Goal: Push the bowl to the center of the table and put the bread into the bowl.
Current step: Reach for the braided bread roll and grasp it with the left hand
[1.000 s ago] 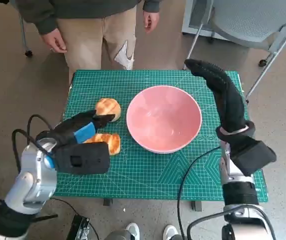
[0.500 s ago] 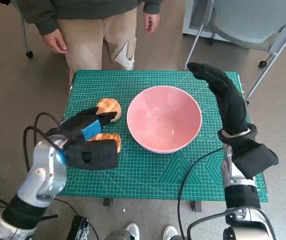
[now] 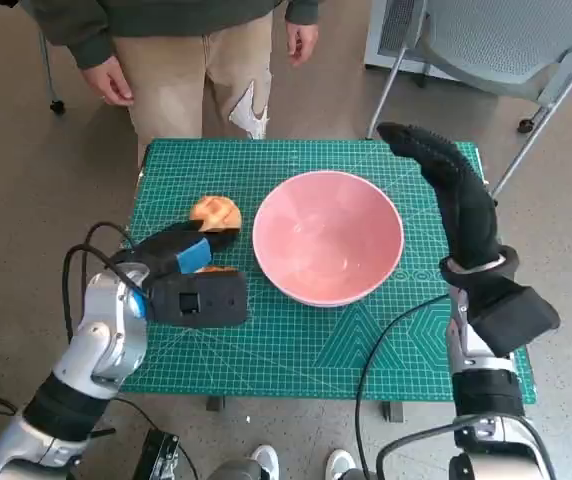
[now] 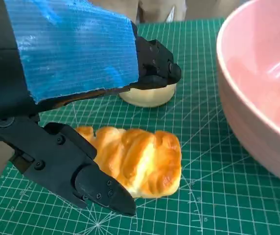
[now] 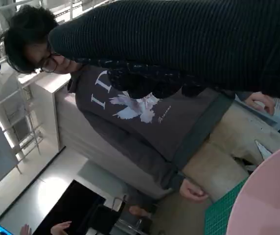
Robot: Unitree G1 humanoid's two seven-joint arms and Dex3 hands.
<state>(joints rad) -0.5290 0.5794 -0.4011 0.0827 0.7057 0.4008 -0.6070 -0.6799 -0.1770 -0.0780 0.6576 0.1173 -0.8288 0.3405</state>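
Note:
The pink bowl [image 3: 326,235] stands near the middle of the green mat [image 3: 296,350]; its wall fills one side of the left wrist view [image 4: 262,98]. A round bun [image 3: 215,212] lies left of it. Nearer me lies a long golden bread [image 4: 135,159], mostly hidden under my left hand [image 3: 181,255] in the head view. That hand straddles the bread with its fingers [image 4: 152,68] spread above it and its thumb at the bread's near end; no grip shows. My gloved right hand [image 3: 451,190] stands raised beside the bowl's right rim, fingers stretched out and holding nothing.
A person [image 3: 191,50] stands at the table's far edge, also filling the right wrist view [image 5: 130,107]. A grey chair [image 3: 506,40] is at the far right. Black cables [image 3: 386,350] hang off the table's near edge.
My left hand has moved forward and right over the long bread, covering more of it. The right hand has shifted only slightly. Bowl and bun have stayed put.

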